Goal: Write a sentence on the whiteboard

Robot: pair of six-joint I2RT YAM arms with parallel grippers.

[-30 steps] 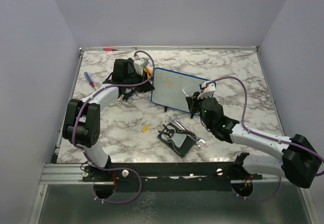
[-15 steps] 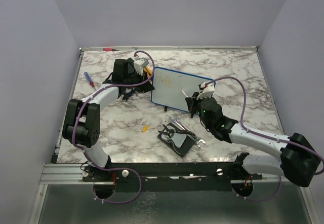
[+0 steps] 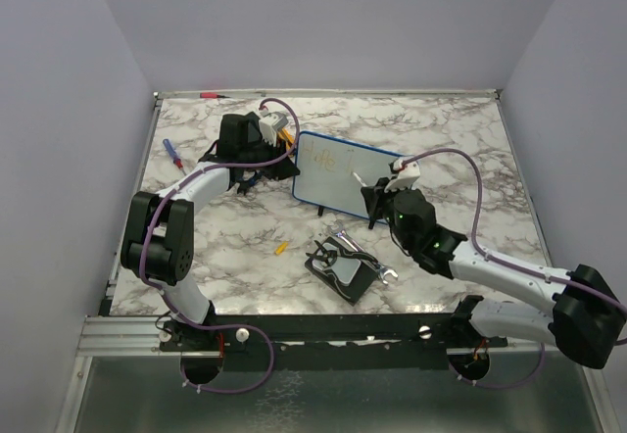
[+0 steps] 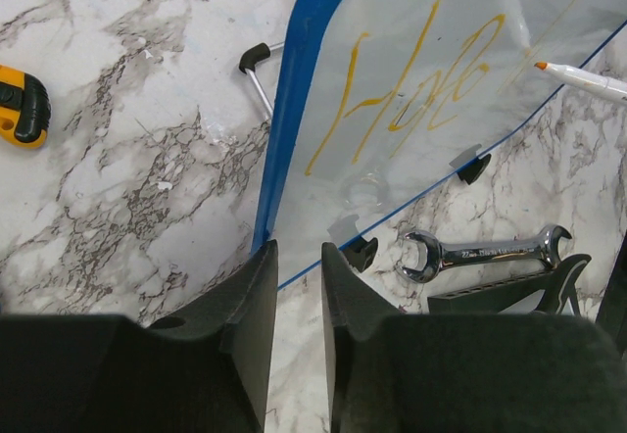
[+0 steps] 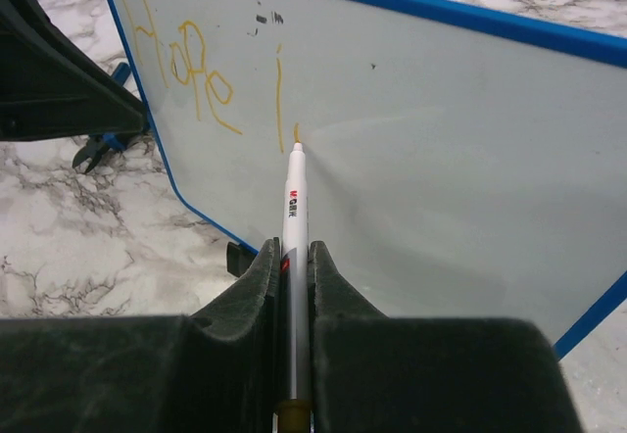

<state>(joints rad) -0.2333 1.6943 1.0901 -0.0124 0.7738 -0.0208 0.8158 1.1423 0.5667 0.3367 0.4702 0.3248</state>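
The whiteboard (image 3: pixel 343 170) with a blue rim stands on black feet at mid table. The sentence (image 5: pixel 186 71) reads "Hope" in orange-yellow, then a single upright stroke and a short mark. It also shows in the left wrist view (image 4: pixel 421 90). My right gripper (image 5: pixel 292 247) is shut on a white marker pen (image 5: pixel 294 208), whose tip touches the board just under the short mark. In the top view it (image 3: pixel 384 188) is at the board's right part. My left gripper (image 4: pixel 300 257) has its jaws a narrow gap apart at the board's left corner (image 3: pixel 287 151), nothing between them.
A black square pad (image 3: pixel 343 268) with black-handled pliers on it lies in front of the board. A wrench (image 4: pixel 485 252) lies near it. A red-and-blue screwdriver (image 3: pixel 172 152) is at the left, a red pen (image 3: pixel 211 93) at the far edge, a small yellow piece (image 3: pixel 281 248) near the front.
My right gripper has shifted a little to the right along the board with the pen. The left arm has not moved.
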